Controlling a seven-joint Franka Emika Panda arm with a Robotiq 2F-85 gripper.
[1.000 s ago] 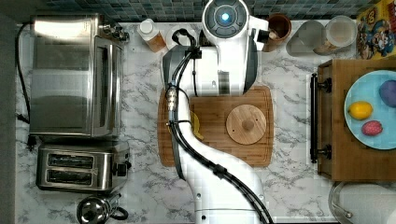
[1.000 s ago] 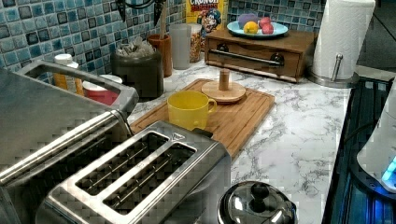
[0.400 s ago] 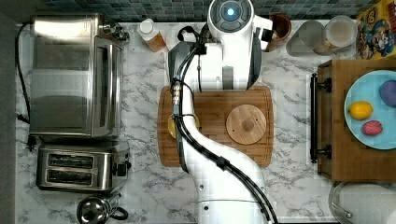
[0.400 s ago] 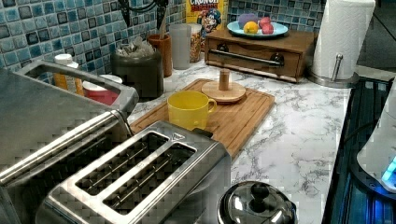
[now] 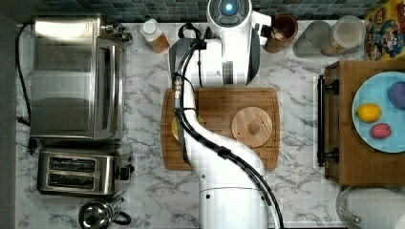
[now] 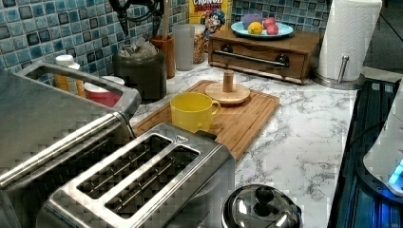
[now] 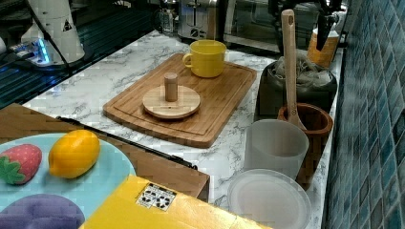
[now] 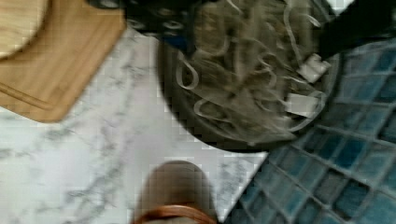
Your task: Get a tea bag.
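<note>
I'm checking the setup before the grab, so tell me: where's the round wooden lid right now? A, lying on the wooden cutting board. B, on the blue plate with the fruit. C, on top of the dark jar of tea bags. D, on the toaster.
A: the round wooden lid lies knob-up on the cutting board, while the dark jar stands open beside the board with tea bags heaped inside.

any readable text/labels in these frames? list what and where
"CRUNCH": partly cut off at the top edge, on the cereal box by the tiled wall in the left view.
Black triangle sign on the robot base in the right view: too small to read.
White sticker on the yellow box in the right view: print too blurred to read.
</note>
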